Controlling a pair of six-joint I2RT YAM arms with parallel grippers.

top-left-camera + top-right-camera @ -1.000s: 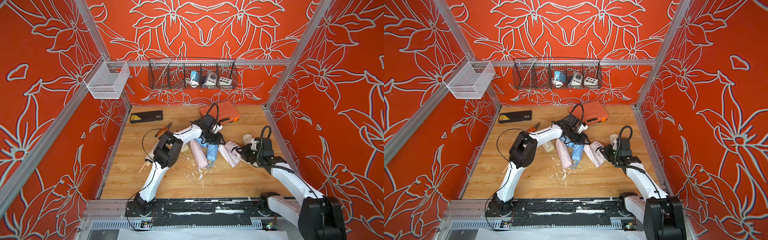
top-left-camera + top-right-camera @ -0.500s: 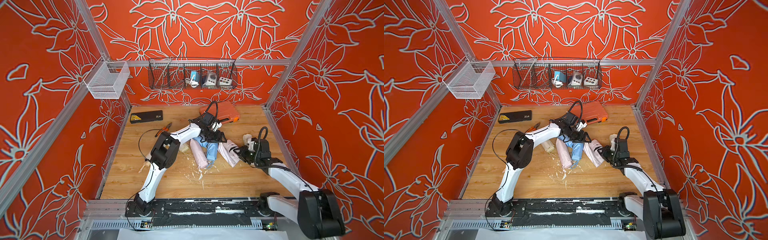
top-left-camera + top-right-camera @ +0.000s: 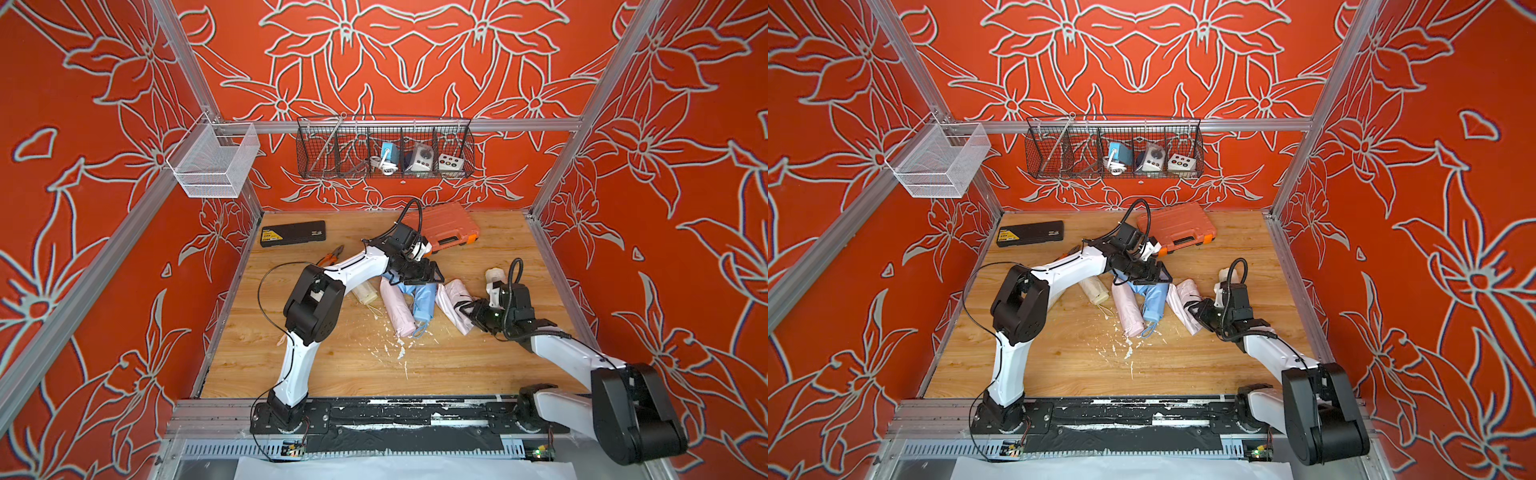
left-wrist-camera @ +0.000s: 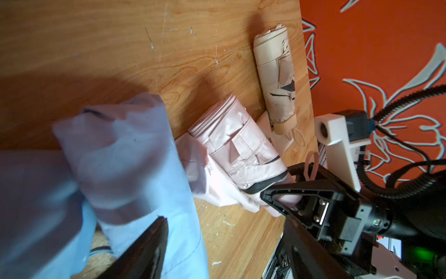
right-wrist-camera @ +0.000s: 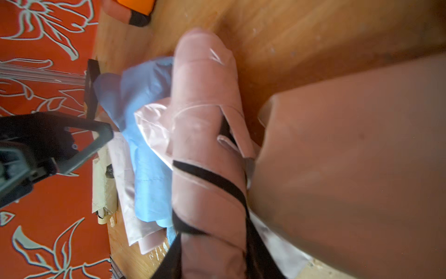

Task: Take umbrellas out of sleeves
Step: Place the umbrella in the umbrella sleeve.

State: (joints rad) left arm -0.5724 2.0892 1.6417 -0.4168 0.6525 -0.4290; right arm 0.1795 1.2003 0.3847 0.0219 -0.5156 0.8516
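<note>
Orange-red walls (image 3: 415, 54), pale flower outlines; wood-grain table (image 3: 457, 365); orange case (image 3: 446, 226) and black box (image 3: 295, 233) far; pale pink umbrella (image 3: 455, 297), light blue sleeve (image 3: 424, 297), cream umbrella (image 4: 272, 72).

1. The wire basket (image 3: 384, 166) hangs on the back wall, and the mesh basket (image 3: 214, 166) hangs on the left wall.
2. On the table (image 3: 332, 365), the flat case (image 3: 293, 233) lies back left. The pliers (image 3: 334, 253) lie just in front of it, and the tool case (image 3: 446, 226) lies back centre.
3. Four umbrellas (image 3: 397, 307) lie side by side mid-table. A fifth umbrella (image 3: 494, 276) lies near them on the right.
4. The left gripper (image 3: 424, 276) is over the row's rear ends. The right gripper (image 3: 467, 311) is at the rightmost umbrella (image 3: 453, 293), towards its front end.
</note>
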